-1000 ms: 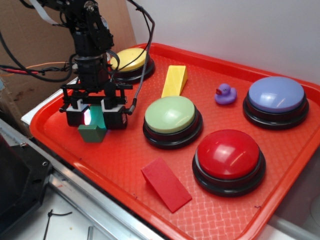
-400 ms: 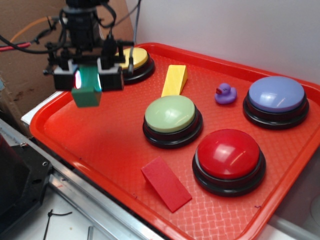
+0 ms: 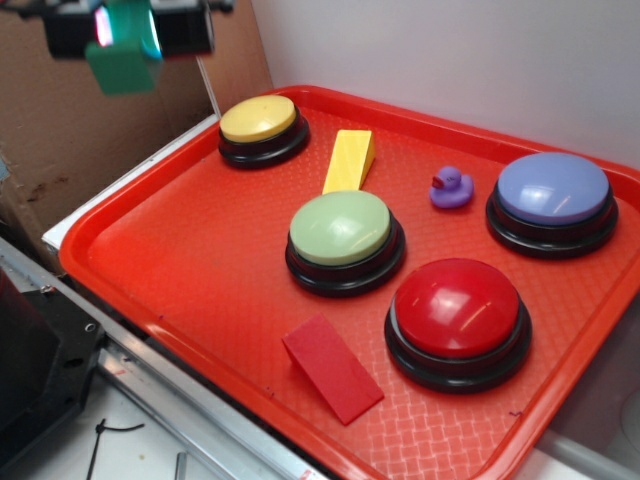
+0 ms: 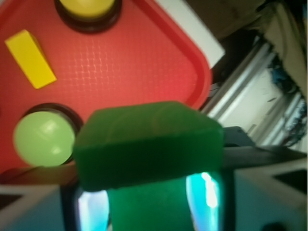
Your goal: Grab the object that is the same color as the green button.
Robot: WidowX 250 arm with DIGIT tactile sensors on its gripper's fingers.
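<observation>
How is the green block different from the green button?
The green block is dark green; the green button is pale green. The block has flat faces and straight edges; the button is a round dome on a black base. The block is held up in the air by the gripper, off to the side of the red tray; the button sits on the tray. Both are green.

No text, label, brand, number or sign can be read in either view. The buttons, blocks and tray are plain and unmarked.
</observation>
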